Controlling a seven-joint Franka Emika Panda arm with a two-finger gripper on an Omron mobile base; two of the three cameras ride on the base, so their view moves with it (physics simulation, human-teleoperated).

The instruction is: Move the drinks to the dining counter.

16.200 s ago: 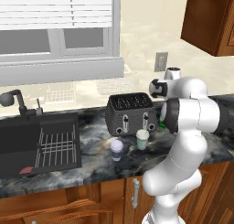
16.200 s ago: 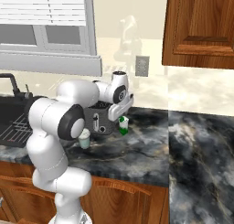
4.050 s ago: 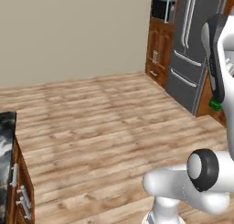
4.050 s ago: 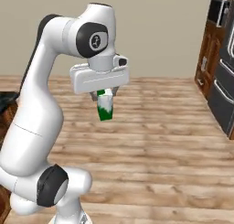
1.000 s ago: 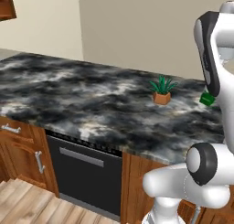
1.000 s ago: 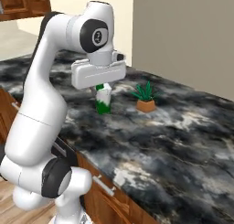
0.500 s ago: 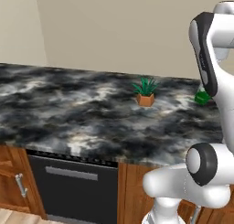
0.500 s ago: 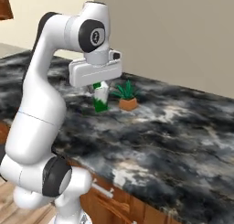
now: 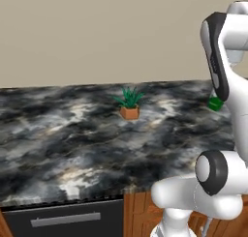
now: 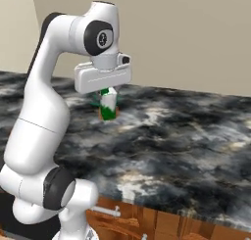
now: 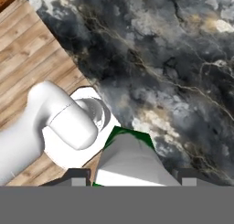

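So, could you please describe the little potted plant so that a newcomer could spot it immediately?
Look at the wide black marble counter with grey-white veins, running along the beige wall. Toward its back sits the potted plant: spiky green leaves in a small orange-brown pot. Unlike the green-and-white carton hanging in the pincer, it stands on the counter.

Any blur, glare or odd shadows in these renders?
Left base view: soft, slightly blurry; plant casts a faint shadow on the counter. Right base view: flat light, no glare; carton sharp. Hand view: carton looms large and blurred, marble crisp.
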